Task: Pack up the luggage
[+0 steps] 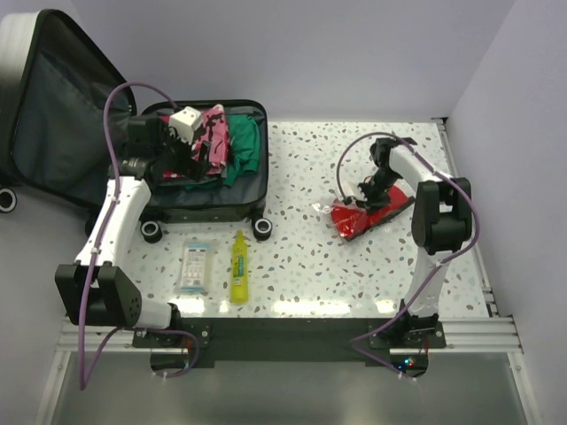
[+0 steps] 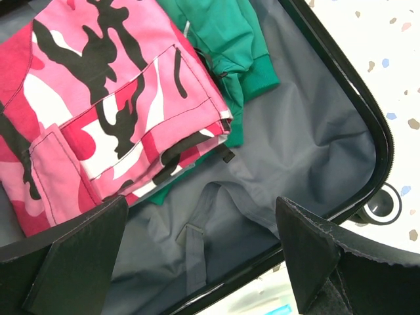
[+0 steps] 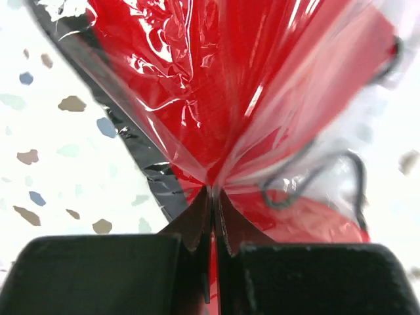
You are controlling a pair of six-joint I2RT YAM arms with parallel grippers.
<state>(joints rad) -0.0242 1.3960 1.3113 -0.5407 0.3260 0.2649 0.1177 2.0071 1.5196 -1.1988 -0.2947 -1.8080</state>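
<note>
The luggage (image 1: 213,211) lies open at the back left of the table, its lid (image 1: 53,115) propped up against the wall. A folded pink camouflage garment (image 2: 98,111) and a green garment (image 2: 230,39) lie on its dark grey lining (image 2: 302,144). My left gripper (image 1: 182,155) hovers over the open case, open with nothing between its fingers (image 2: 79,262). At the right, my right gripper (image 3: 213,193) is shut on the clear wrapping of a red plastic-wrapped package (image 3: 216,79) that rests on the table (image 1: 368,214).
A white and blue flat packet (image 1: 197,266) and a yellow bottle (image 1: 239,266) lie side by side on the speckled table in front of the luggage. A grey strap (image 2: 193,252) lies across the lining. A black wheel (image 2: 384,205) sits at the case's corner.
</note>
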